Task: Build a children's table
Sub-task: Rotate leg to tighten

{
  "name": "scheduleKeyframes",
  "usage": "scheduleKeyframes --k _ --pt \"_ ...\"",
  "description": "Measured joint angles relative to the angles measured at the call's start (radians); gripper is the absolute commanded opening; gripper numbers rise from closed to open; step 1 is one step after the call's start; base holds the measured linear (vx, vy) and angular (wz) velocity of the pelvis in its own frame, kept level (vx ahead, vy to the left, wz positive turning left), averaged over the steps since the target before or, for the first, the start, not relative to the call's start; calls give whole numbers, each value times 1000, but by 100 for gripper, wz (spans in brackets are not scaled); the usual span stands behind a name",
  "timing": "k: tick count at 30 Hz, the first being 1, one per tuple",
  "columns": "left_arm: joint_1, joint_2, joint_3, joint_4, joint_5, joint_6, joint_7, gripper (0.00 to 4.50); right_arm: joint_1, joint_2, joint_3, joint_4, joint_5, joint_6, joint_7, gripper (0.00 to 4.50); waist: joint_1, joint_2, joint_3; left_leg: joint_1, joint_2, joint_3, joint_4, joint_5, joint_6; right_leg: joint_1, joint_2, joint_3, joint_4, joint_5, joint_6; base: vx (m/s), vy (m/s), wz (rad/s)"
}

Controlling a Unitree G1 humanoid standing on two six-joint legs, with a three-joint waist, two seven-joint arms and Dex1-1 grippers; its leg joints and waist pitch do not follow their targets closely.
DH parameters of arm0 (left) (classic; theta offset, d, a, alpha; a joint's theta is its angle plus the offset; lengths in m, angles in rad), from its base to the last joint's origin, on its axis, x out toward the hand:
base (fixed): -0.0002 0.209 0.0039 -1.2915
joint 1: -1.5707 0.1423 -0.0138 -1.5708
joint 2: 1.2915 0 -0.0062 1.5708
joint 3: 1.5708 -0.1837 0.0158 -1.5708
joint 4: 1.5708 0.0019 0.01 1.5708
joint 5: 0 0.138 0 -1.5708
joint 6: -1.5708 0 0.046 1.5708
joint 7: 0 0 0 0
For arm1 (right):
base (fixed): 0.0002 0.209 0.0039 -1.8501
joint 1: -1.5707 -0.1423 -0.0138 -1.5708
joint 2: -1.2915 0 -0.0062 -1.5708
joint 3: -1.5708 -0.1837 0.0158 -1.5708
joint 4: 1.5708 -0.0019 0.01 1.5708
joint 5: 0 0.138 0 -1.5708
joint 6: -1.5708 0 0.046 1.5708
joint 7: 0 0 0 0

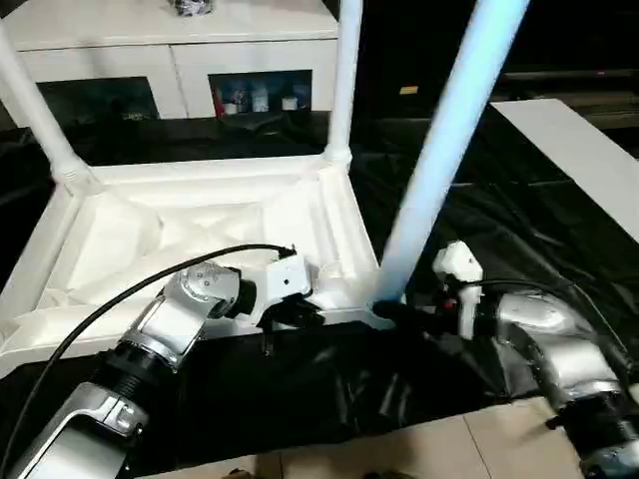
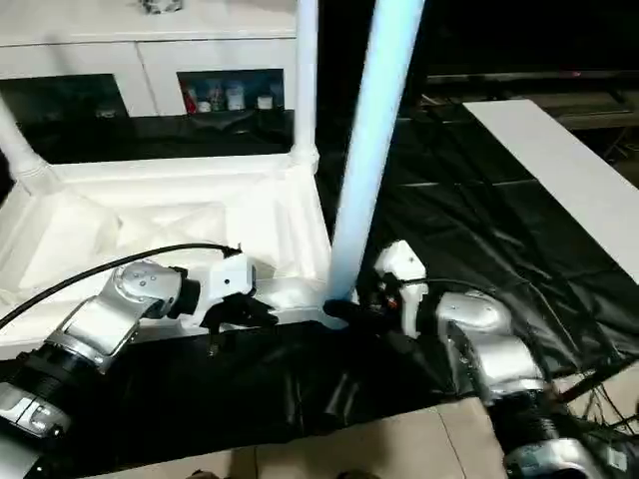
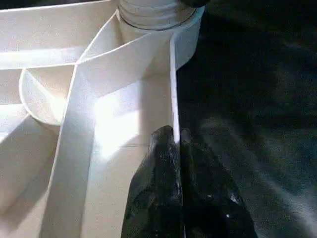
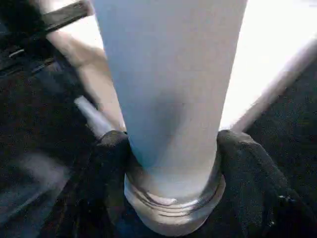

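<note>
both claws work at the near right corner of the upturned table top (image 1: 200, 230). left claw (image 3: 176, 144) has its two black fingers pressed together, nipping the thin rim wall of the top between the tips, just short of the corner socket (image 3: 153, 15). right claw (image 4: 171, 163) sits with one black finger (image 4: 111, 163) on each side of the near leg (image 1: 449, 150), low down by its threaded collar; the fingers lie against the tube, so it grips that leg.

the table top lies ribbed side up on black sheeting (image 1: 499, 200), and its walls form open compartments with nothing in them. the near leg stands in the near right corner socket and leans away to the right as it rises. a second leg (image 1: 344, 70) stands upright in the far right corner socket, and a third leg (image 1: 30, 100) rises from the far left corner, tilted outward to the left.

the left forearm (image 1: 170, 319) reaches in from the lower left, wrist turned toward the right, with a black cable (image 1: 130, 289) arching over it. the right forearm (image 1: 539, 339) comes from the lower right, wrist turned toward the left to meet the leg.

behind the top is a white cabinet (image 1: 170, 50) with glass doors; small things stand inside, too blurred to tell, and no writing can be read. a white board (image 1: 579, 150) lies on the sheeting at the right. pale floor tiles (image 1: 439, 449) show at the near edge.
</note>
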Motion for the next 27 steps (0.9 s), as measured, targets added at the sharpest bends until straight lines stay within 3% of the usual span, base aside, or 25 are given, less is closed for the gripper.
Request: scheduleKeyframes --k 6,12,14,15,22,25,27 --pt "-112 -174 9 191 76 43 285 0 -136 195 -84 170 -54 57 -489 247 -19 0 1 0 -3 -2 5 0 0 1 -2 0 -4 0 1 -19 2 -1" --pt "-192 -285 20 338 94 63 463 0 -280 313 -175 371 -37 41 -789 247 -32 4 2 0 -3 -6 4 0 0 8 -2 -6 -23 -1 1 0 0 0" --pt "-200 -294 25 354 99 62 474 0 -302 325 -190 412 -35 17 -803 247 -34 5 2 0 -3 -6 4 0 1 9 -2 -7 -27 -1 1 0 0 0" --pt "-203 -294 25 359 100 59 475 0 -307 327 -196 431 -34 -7 -788 303 -34 5 2 0 -4 -6 4 0 1 9 -3 -7 -28 -1 1 0 0 0" --pt "-206 -272 23 363 100 23 437 0 -286 300 -193 429 -43 -67 -700 362 -26 4 2 -4 -4 -4 2 0 1 5 -3 -3 -22 3 -4 0 0 0" --pt "-193 -252 17 337 100 9 398 0 -243 245 -161 339 -52 -61 -616 392 -11 4 2 -3 -3 -4 -1 0 1 3 -2 -4 -18 3 -5 0 0 0" --pt "-165 -218 10 285 97 -6 344 0 -171 158 -118 208 -55 -41 -486 401 1 4 2 -3 -2 -4 -3 0 1 3 -2 -5 -16 5 -5 0 0 0"
